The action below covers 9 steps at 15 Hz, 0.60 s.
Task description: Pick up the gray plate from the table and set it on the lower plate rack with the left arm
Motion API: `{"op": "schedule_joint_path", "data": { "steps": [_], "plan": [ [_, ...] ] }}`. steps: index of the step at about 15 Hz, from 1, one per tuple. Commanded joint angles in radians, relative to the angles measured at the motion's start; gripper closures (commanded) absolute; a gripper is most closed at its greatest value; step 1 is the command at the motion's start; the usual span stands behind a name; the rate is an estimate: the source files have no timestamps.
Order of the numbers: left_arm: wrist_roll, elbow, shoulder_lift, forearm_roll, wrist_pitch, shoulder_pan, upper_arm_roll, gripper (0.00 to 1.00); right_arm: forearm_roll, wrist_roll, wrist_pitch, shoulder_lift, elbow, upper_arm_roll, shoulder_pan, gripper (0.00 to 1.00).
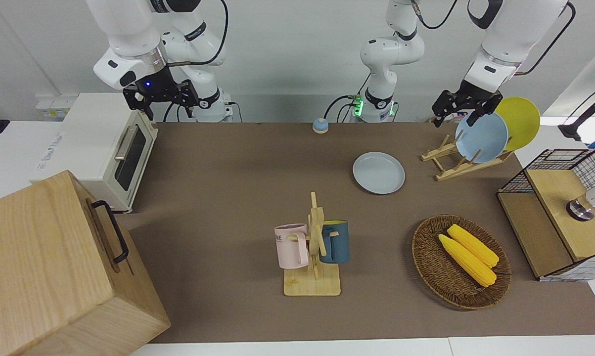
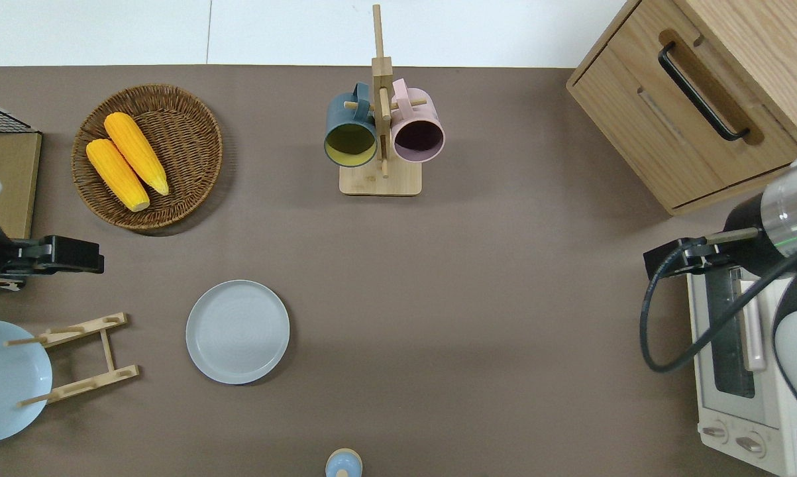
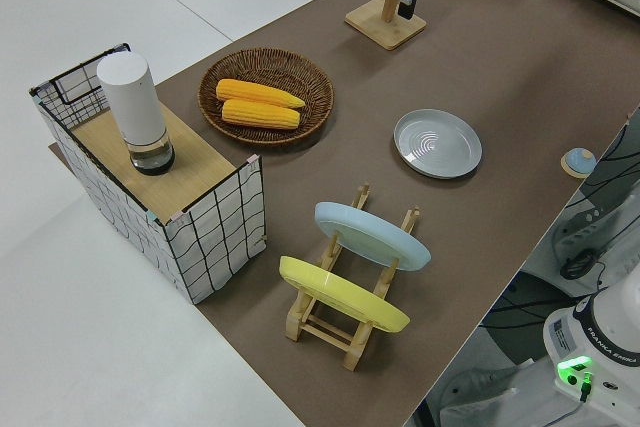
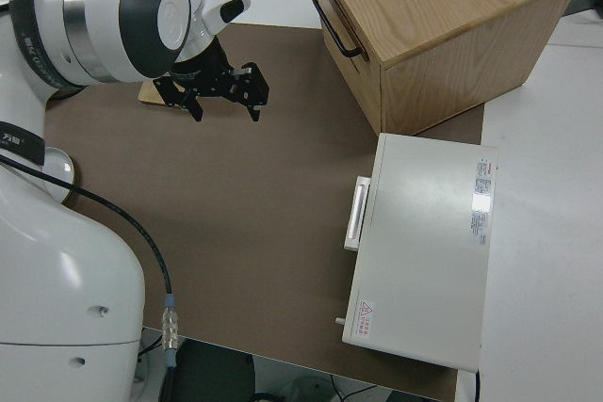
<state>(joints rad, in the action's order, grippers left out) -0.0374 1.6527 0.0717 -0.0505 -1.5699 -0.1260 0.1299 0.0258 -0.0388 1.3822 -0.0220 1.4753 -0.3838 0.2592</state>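
Observation:
The gray plate (image 1: 379, 172) lies flat on the brown table (image 1: 228, 198), also seen in the overhead view (image 2: 238, 331) and the left side view (image 3: 437, 143). The light-wood plate rack (image 1: 448, 165) stands beside it toward the left arm's end and holds a sky-blue plate (image 1: 482, 137) and a yellow plate (image 1: 522, 121). The rack's slots nearest the gray plate are free (image 2: 87, 358). My left gripper (image 1: 454, 117) (image 2: 93, 255) is open and empty, up in the air over the table near the rack. My right gripper (image 1: 161, 106) is open, parked.
A wooden mug stand (image 1: 317, 247) holds a pink and a dark blue mug. A wicker basket (image 1: 426, 257) holds two corn cobs. A wire crate (image 1: 554, 212), a white toaster oven (image 1: 104, 153), a wooden drawer box (image 1: 55, 267) and a small blue knob (image 1: 320, 125) stand around.

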Motion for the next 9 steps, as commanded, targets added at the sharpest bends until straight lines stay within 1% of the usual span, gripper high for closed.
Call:
{"op": "schedule_joint_path", "data": {
  "steps": [1, 9],
  "plan": [
    [-0.01, -0.025, -0.018, 0.009, 0.013, 0.011, -0.006, 0.01, 0.006, -0.012, -0.011, 0.002, -0.007, -0.021, 0.023, 0.017],
    [-0.012, -0.024, -0.02, 0.009, 0.022, 0.012, -0.006, 0.01, 0.006, -0.012, -0.012, 0.002, -0.007, -0.021, 0.023, 0.017]
  ]
}}
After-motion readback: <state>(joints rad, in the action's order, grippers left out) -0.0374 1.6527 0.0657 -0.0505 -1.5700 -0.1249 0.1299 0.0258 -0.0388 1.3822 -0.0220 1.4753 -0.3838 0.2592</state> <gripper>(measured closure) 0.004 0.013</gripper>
